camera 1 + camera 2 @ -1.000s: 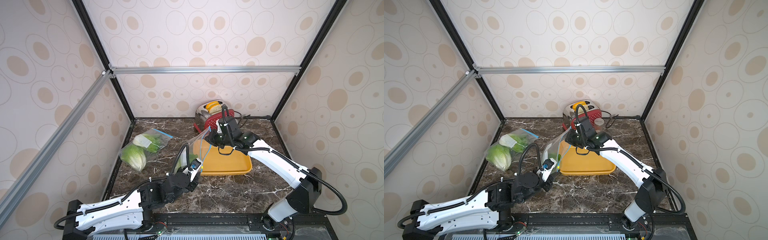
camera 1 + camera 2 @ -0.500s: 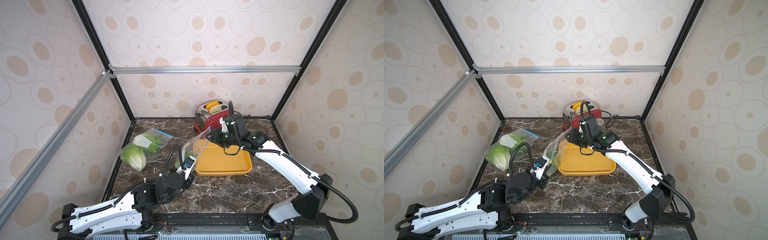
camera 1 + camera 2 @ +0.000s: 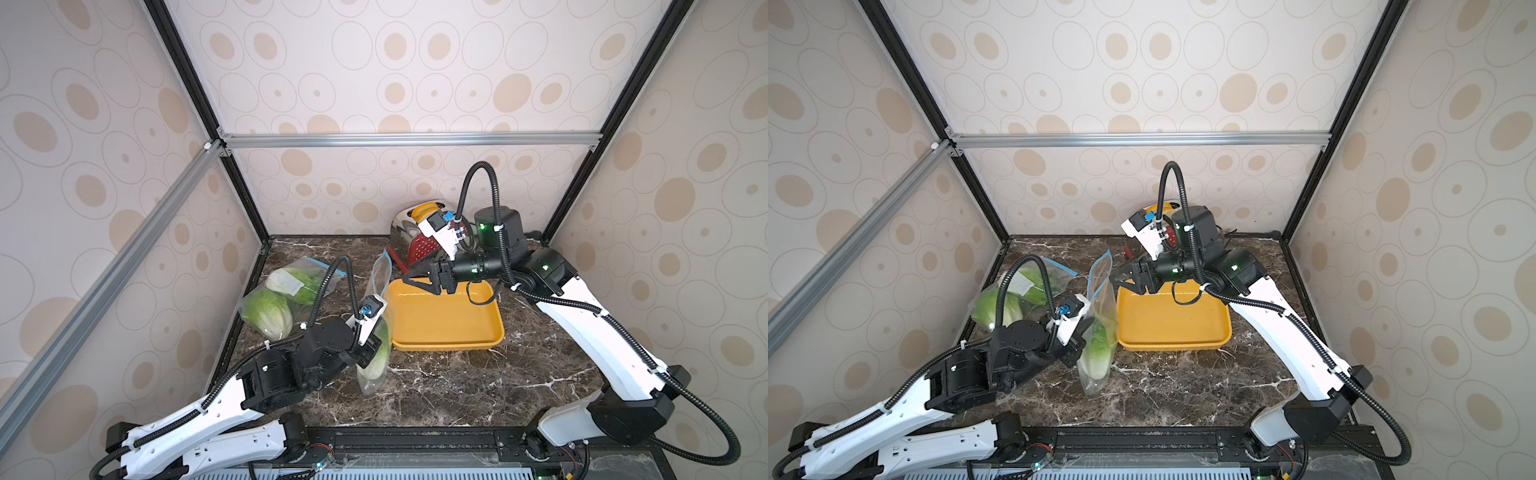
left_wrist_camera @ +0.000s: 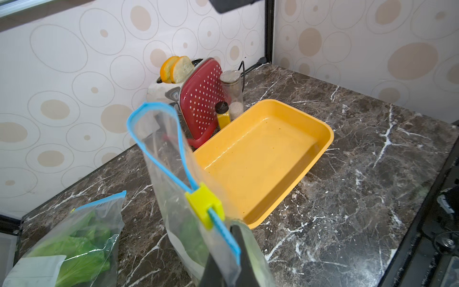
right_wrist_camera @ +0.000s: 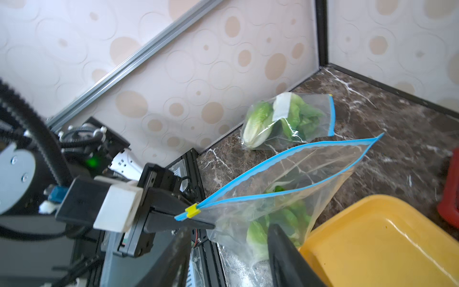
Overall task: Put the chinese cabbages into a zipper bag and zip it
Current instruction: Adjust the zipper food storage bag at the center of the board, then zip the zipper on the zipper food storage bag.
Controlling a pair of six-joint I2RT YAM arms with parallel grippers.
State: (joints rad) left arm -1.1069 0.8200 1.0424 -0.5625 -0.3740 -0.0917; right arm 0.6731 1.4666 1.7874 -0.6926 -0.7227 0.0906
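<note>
A clear zipper bag [image 3: 381, 274] with a blue zip strip stands upright left of the yellow tray; its mouth gapes open in the left wrist view. One green-and-white chinese cabbage [image 3: 1096, 353] sits inside it. My left gripper [image 4: 232, 238] is shut on the end of the zip strip, just behind the yellow slider [image 4: 204, 202]. My right gripper [image 3: 415, 279] is open beside the bag's top corner, over the tray's far left corner, with nothing between its fingers. Two more cabbages lie in a second bag [image 3: 286, 295] by the left wall.
The yellow tray [image 3: 444, 320] sits mid-table with nothing in it. Behind it lean a red perforated colander [image 4: 201, 99], a toaster holding bread slices [image 4: 173, 69] and two spice bottles [image 4: 223, 114]. The enclosure walls stand close on three sides.
My right gripper has opened, let go of the bag's top corner and risen. My left gripper has shut on the zip end and risen slightly.
</note>
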